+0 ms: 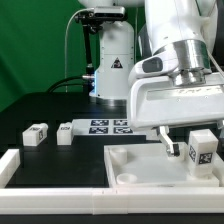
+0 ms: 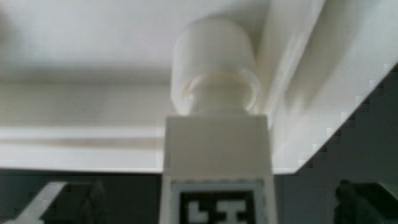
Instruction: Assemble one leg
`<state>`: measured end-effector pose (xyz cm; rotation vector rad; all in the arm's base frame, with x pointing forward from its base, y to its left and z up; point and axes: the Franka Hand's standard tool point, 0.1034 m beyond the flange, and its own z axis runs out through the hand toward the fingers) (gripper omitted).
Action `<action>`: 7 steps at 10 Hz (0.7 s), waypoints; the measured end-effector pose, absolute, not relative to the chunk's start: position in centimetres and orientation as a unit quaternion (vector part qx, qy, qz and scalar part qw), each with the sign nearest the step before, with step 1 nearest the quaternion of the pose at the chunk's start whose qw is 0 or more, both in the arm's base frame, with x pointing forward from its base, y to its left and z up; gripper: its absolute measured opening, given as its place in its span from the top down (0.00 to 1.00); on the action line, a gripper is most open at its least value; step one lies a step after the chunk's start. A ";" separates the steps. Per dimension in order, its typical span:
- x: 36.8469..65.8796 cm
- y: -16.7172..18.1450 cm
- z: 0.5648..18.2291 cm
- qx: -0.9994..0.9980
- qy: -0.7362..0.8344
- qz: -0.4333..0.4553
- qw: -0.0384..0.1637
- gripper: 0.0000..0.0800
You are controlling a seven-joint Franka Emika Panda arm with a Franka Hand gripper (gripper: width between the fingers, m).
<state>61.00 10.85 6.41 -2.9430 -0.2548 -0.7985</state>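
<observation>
The leg (image 1: 201, 151) stood upright in the corner socket of the white panel (image 1: 130, 165), tag outward. The end effector (image 1: 178, 146) hung wide open, holding nothing. Only the wrist view showed the leg's (image 2: 217, 150) rounded peg against the panel (image 2: 107, 110).

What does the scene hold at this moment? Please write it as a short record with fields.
tool: open, jaws on either side of one leg, not touching it
held leg: none
leg at tool: peg end meets the panel at a corner
loose legs: two, on the table, exterior view's left
marker board: behind the panel
</observation>
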 end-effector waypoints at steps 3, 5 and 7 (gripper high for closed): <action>62.0 10.1 7.2 -0.980 -0.076 -0.176 0.051 0.19; 62.1 10.5 7.5 -0.991 -0.077 -0.093 0.062 0.19; 61.4 11.0 7.7 -0.993 -0.083 0.019 0.077 0.19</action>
